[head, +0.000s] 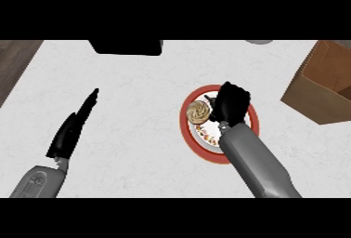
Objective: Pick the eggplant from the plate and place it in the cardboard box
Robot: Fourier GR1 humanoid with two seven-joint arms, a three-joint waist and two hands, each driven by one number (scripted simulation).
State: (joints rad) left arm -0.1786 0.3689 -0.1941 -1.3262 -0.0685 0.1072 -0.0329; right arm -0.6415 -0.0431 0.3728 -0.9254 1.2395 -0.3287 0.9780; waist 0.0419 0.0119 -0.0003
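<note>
Eggplant hidden — right hand (231, 101) curls its fingers over the plate (184, 123), apparently round it — lifting and carrying right to the box (322, 88) remain.

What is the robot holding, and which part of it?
It cannot be told. The right hand covers part of the plate and hides whatever lies under it. The left hand is open and holds nothing.

Red-rimmed white plate (184, 123) mid-counter; open brown cardboard box (312, 100) far right.
</note>
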